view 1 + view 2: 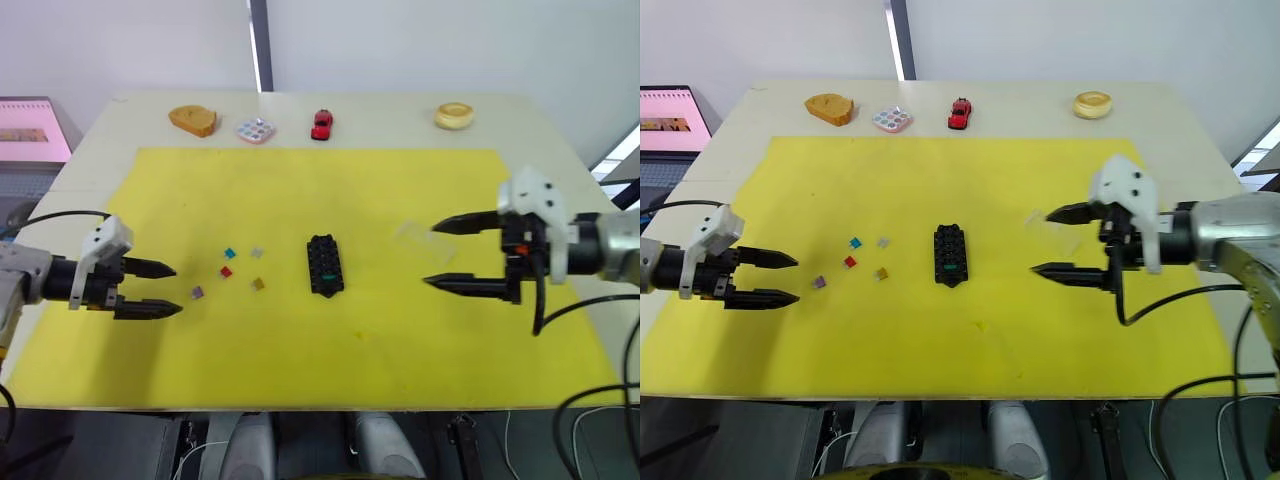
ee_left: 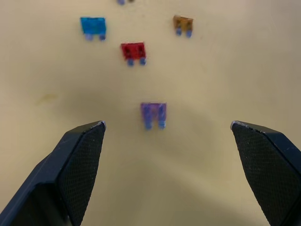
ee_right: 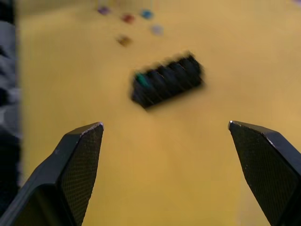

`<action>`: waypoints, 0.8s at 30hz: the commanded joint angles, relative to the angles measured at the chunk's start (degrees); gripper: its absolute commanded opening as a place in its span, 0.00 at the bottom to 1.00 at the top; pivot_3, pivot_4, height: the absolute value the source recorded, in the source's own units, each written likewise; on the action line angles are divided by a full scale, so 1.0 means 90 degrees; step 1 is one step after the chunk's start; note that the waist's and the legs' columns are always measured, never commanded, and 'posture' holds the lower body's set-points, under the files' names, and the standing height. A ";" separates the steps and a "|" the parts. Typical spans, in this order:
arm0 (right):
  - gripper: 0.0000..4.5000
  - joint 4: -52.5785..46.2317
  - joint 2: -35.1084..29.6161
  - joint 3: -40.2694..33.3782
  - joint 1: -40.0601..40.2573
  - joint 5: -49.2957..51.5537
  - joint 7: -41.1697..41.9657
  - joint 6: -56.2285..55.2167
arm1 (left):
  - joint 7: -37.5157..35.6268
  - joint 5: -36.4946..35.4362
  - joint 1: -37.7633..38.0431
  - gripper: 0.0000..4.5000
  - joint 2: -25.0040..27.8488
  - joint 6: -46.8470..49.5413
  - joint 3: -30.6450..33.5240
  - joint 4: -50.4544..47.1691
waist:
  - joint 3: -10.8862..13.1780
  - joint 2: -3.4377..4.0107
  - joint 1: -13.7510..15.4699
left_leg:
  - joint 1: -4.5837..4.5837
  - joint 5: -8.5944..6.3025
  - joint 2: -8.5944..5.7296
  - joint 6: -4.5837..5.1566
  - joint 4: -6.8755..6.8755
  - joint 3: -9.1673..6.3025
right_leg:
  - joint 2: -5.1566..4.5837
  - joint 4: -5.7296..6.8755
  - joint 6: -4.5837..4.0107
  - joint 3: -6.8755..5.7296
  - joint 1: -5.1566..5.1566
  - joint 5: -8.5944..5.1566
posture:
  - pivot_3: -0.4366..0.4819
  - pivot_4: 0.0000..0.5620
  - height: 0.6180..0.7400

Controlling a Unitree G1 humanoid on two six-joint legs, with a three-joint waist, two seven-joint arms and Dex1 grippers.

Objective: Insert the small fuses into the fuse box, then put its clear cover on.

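Bench (image 1: 560,130): pale top, carrying a mat and a row of small things along its far edge.
Mat (image 1: 420,340): yellow, spread over most of the bench.
Bread slice (image 1: 193,120): brown, far left of the row.
White tile (image 1: 256,130): pastel dots, just beside the bread.
Toy car (image 1: 321,124): red, mid-row.
Round bun (image 1: 453,115): tan, far right.
Screen (image 1: 32,130): pink, off the bench's left side.

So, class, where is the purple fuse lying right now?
In the head views the purple fuse lies on the yellow mat, on the robot's left, just ahead of the open left gripper, nearest the red fuse.
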 commanded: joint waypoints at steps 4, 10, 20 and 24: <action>1.00 -0.0390 0.0678 0.0913 -0.1031 0.0205 -0.0519 0.0235 | -0.0225 0.0113 -0.0987 0.69 -0.0364 0.0678 -0.0564 0.0927 | 0.0000 0.0000 -0.0001 | -0.0002 0.0000 0.0000 0.0000 0.0005 -0.0002 | 0.0001 0.0002 -0.0001 -0.0003 -0.0001 0.0000 | 0.48 0.27 1.00; 1.00 -0.0433 0.0777 0.1182 -0.1170 0.0169 -0.0577 0.0219 | -0.0333 0.0187 -0.1611 0.60 -0.0670 0.1307 -0.0824 0.1712 | -0.0001 -0.0001 0.0003 | -0.0016 -0.0001 -0.0001 0.0003 0.0005 -0.0005 | 0.0000 0.0003 0.0001 -0.0006 -0.0011 0.0001 | 0.48 0.27 1.00; 1.00 -0.0518 0.0735 0.1214 -0.1004 0.0130 -0.0671 0.0188 | -0.0526 0.0135 -0.1275 0.60 -0.0562 0.1421 -0.1131 0.1700 | -0.0001 -0.0001 -0.0011 | -0.0015 -0.0001 -0.0001 0.0003 0.0007 -0.0009 | 0.0000 0.0009 0.0000 -0.0007 -0.0012 0.0001 | 0.48 0.27 1.00; 1.00 -0.0529 0.0743 0.1241 -0.0982 0.0110 -0.0712 0.0181 | -0.0525 0.0076 -0.1074 0.60 -0.0576 0.1483 -0.1037 0.1550 | -0.0003 0.0002 -0.0009 | -0.0014 -0.0001 -0.0001 0.0003 0.0007 -0.0009 | 0.0000 0.0010 0.0000 -0.0007 -0.0012 0.0001 | 0.48 0.27 1.00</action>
